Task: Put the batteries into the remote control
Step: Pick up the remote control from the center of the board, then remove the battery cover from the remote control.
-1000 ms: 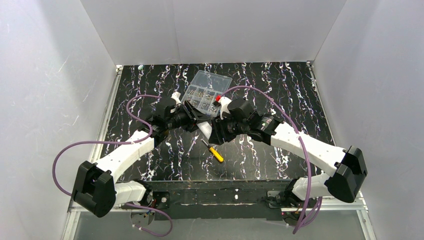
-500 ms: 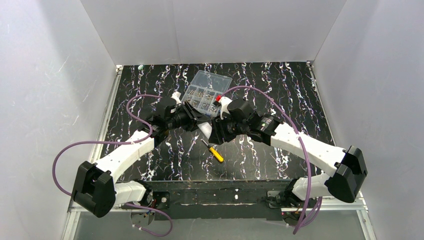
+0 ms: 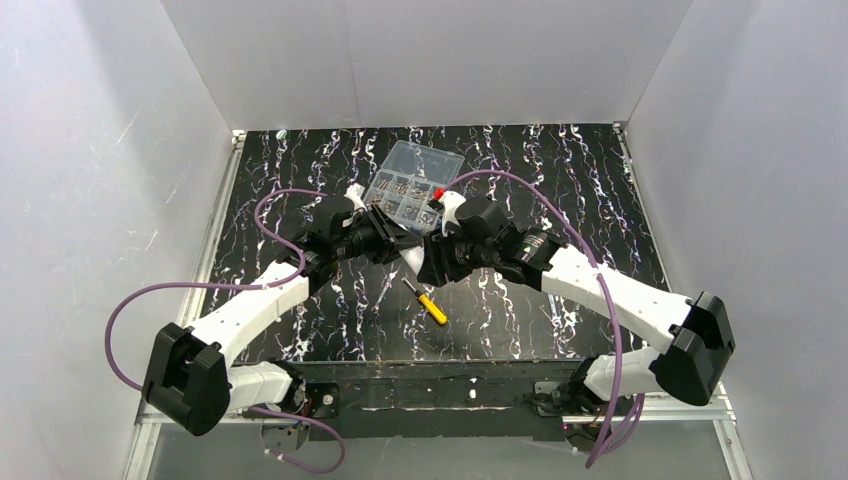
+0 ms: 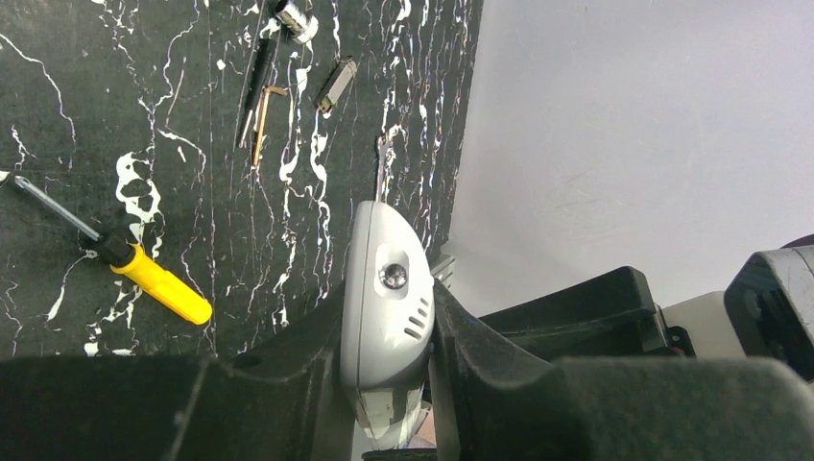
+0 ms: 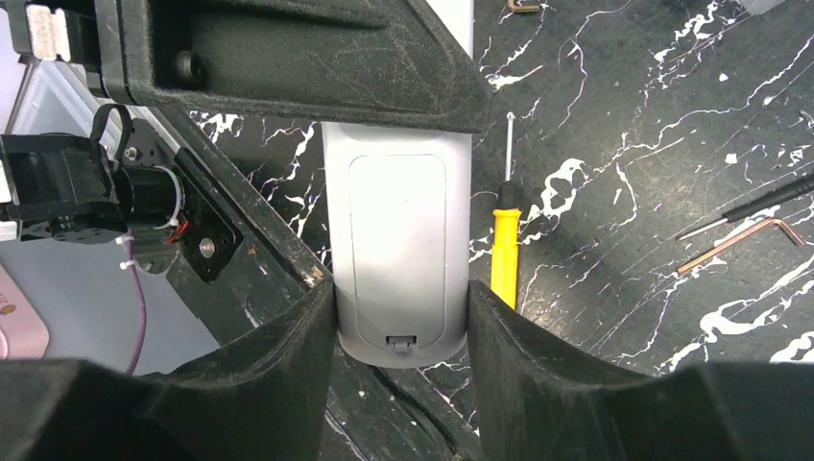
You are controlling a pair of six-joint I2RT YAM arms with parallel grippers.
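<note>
Slim white remote control (image 5: pixel 398 254) with rounded ends

You have no text, label, brand, number or sign that can be read in any view. The nearest thing to print is a tiny dark speck on the pink patch (image 5: pixel 17 331), far out past the left-hand finger of the right gripper (image 5: pixel 401 303) at the edge of the right wrist view. It is too small to make out.
</note>
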